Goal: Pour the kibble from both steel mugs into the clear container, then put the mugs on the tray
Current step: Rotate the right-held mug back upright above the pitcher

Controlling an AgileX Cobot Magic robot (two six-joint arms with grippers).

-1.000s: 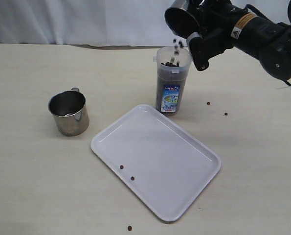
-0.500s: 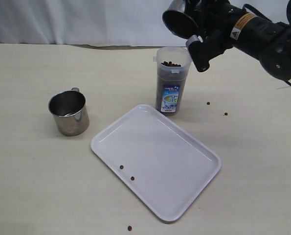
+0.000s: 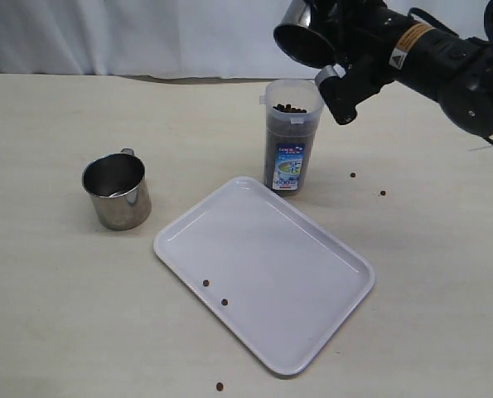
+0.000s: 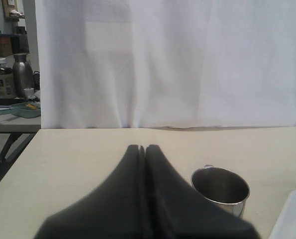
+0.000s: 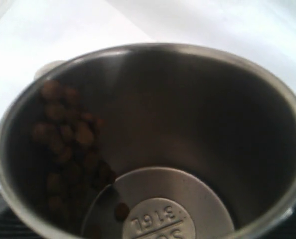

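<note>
On the left of the table (image 3: 47,274) the first steel mug (image 3: 116,191) stands up straight with its mouth up and its little handle turned to the back. Inside it you see only shiny metal. The left gripper (image 4: 143,148) hangs near this mug; its two fingers are pressed tight together and hold nothing. Next comes the tray (image 3: 312,332), lying flat just beside the mug. Its long side runs on a slant, from the back left to the front right. Two bits of kibble (image 3: 205,283) lie on it near its front left edge, and one more bit lies on the table in front of the tray. Right behind the tray's far corner stands the clear container (image 3: 292,137), tall and straight, mouth up, label to the front. It is full of kibble almost to the top. Above it and a bit to the right, the right gripper (image 3: 339,58) has its jaws spread wide around the second steel mug (image 3: 302,37) and holds it in the air. This mug is tipped over, with its mouth pointing down and left toward the container. A few brown bits cling to one side of its inner wall. Two loose bits lie on the table to the right of the container.
</note>
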